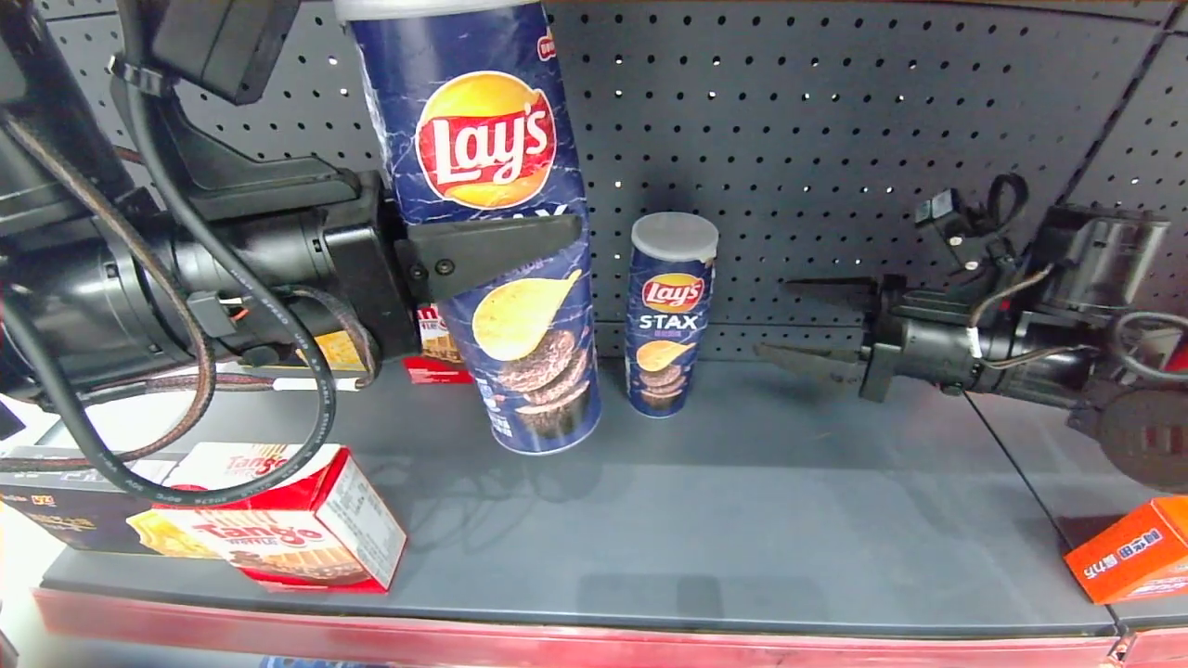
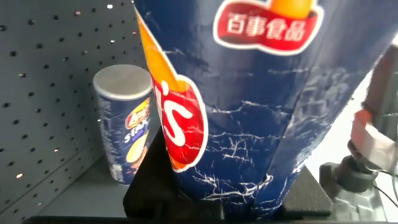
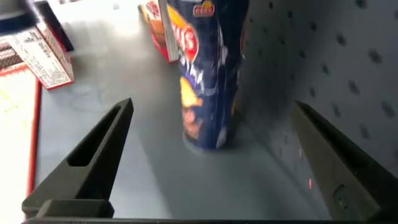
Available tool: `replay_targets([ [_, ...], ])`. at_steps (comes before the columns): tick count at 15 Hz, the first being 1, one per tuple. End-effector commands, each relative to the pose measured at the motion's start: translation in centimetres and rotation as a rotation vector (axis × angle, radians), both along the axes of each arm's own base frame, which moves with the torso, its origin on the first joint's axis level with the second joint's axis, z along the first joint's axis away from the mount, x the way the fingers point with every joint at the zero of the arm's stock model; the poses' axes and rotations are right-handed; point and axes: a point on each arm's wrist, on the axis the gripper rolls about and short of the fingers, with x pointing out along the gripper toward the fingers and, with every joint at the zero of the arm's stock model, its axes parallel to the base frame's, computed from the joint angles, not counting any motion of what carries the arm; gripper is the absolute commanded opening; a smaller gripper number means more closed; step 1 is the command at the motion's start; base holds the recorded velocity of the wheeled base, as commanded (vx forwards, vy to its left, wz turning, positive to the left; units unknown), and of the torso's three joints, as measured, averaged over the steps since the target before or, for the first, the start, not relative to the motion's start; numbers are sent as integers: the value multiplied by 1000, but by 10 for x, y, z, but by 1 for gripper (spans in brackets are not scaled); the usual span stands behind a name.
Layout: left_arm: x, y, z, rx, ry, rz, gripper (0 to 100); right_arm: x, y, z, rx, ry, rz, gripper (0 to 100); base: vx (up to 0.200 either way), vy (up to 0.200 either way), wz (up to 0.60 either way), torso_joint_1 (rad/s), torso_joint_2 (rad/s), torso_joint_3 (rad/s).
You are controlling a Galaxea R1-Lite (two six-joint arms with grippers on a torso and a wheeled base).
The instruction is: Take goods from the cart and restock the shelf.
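While the left gripper (image 1: 506, 246) holds the big can (image 1: 483, 139) of chips, the job looks to be at the setting-down stage of restocking. Well to the left of the small can (image 1: 670, 315), toward the front edge of the shelf (image 1: 742, 501), lies a red wafer box (image 1: 288, 529). Just left of the small can, and a little nearer the front, is the big can, clamped at about mid-height with one black finger (image 1: 492, 250) across its face. Its base hangs in the air, well above the shelf. I judge this tube light and stiff, but thin-walled and glossy: a hard squeeze could dent it and crack the chips inside, and a loose one could let it slip. Mid-body, where the grip is, looks the right place, since it guards the tall can against tipping. The small can stands upright close to the perforated back panel (image 1: 835, 139). To its right, apart from it, the right gripper (image 1: 780, 320) points at it with jaws spread wide and nothing between them. Far right of the small can, at the shelf front, rests an orange box (image 1: 1128, 547).
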Motion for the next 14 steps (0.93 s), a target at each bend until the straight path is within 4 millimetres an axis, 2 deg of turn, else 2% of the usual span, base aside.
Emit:
replay_targets([
  [1,-2,3,1,-2,-4,-10,0,33,19,-15,-14,6,45,100,0,0,0,0,0,0],
  [5,-1,6,2,-1,-6,-10,0,55,30,-20,-10,-4,55,100,0,0,0,0,0,0],
  [9,1,5,1,1,-3,-11,0,62,42,-27,-13,4,76,100,0,0,0,0,0,0],
  [14,3,9,0,1,-2,7,0,76,65,-49,-24,36,118,100,0,0,0,0,0,0],
])
